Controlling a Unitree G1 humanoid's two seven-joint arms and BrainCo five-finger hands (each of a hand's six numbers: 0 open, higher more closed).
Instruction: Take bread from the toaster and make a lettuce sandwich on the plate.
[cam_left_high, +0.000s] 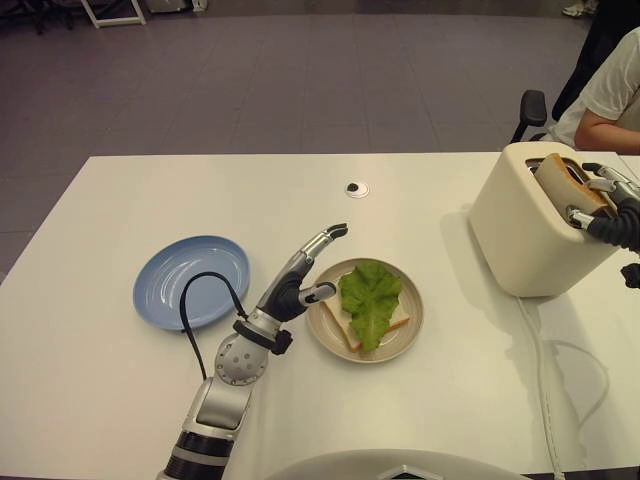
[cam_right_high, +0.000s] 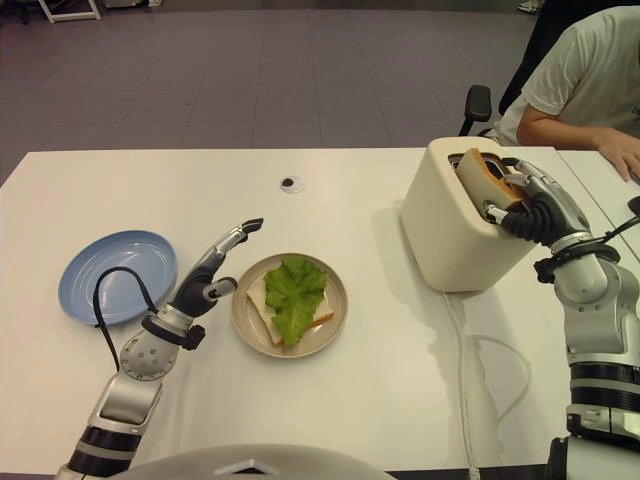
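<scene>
1. Bread slice (cam_right_high: 478, 170) with a browned crust stands tilted in the top slot of the toaster (cam_right_high: 440, 240). The right hand's fingers (cam_right_high: 520, 172) are closed on its upper part and hold it.
2. The right hand (cam_right_high: 530, 208) is at the toaster's top right edge. The toaster is a cream box on the right part of the white worktop (cam_right_high: 380, 380), and its cord (cam_right_high: 462, 350) trails toward the near edge.
3. The left hand's fingers (cam_right_high: 230, 240) are stretched out and spread wide, holding nothing.
4. The left hand (cam_right_high: 195, 292) is just beside the left rim of the tan plate (cam_right_high: 340, 290), between it and the blue plate (cam_right_high: 100, 255).
5. On the tan plate lies a second slice (cam_right_high: 262, 312) with a lettuce leaf (cam_right_high: 293, 290) on top of it.
6. A black cable (cam_right_high: 100, 300) loops from the left wrist across the blue plate's near side.
7. A small round fitting (cam_right_high: 291, 184) sits in the worktop farther back.
</scene>
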